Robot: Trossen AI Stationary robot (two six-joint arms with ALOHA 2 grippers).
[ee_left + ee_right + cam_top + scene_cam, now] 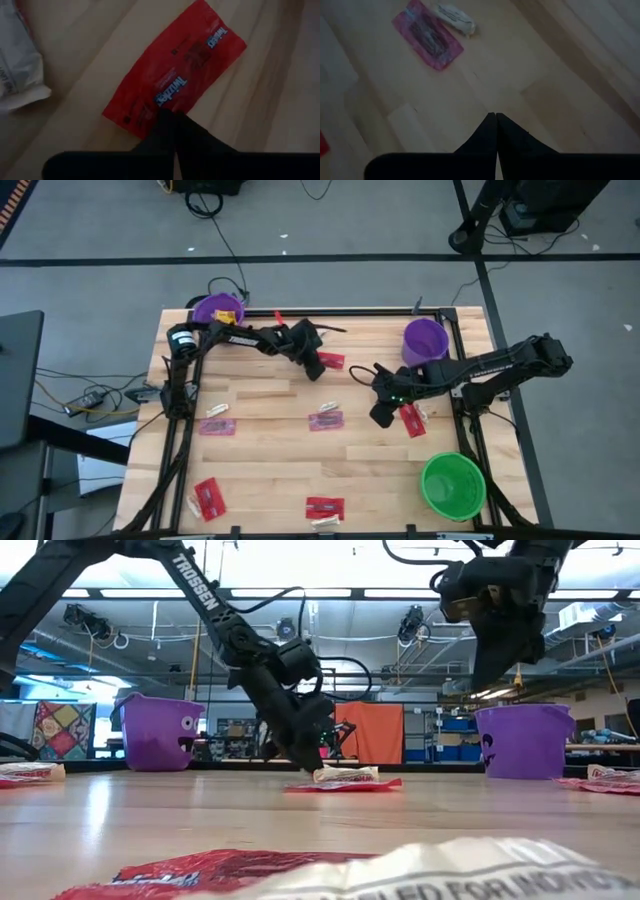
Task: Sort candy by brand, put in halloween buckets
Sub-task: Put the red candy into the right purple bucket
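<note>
Red candy wrapper (175,85) near the tabletop's far edge is pinched in my left jaws (172,117); next, lift it to a bucket (218,309). Right jaws (496,116) closed, empty.

- "Twizzlers" twice in white and blue on red candy wrapper (175,87).
- "TROSSEN" in white along left arm link (196,582).
- Partial, blurred print on white wrapper (450,875), unreadable.

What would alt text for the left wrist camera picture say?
The left gripper, its dark fingers shut, pinches the edge of a red Twizzlers wrapper lying flat on the wooden table. A white wrapped candy lies off to one side.
</note>
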